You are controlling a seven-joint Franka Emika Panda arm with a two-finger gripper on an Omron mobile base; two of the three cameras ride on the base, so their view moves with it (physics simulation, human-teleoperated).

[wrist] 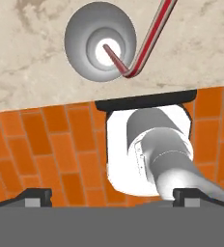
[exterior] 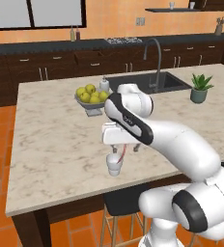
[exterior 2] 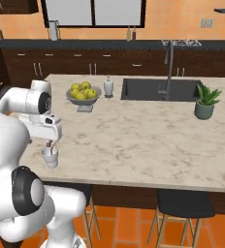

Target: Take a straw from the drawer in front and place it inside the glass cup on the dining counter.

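Placement step: straw (wrist: 150, 41) stands in the glass cup (wrist: 100, 47) near the table (exterior: 51, 140) edge — bent tip at the bottom. Claw (exterior: 119, 146) above, fingers spread, released. Next move, likely: retreat upward without snagging the straw

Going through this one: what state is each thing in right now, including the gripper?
straw: bent tip down inside the cup, long part leaning out over the rim.
glass cup: upright on the dining counter, near its edge.
gripper: above the cup, fingers apart, nothing between them.
fruit bowl: upright, full of fruit.
potted plant: upright.
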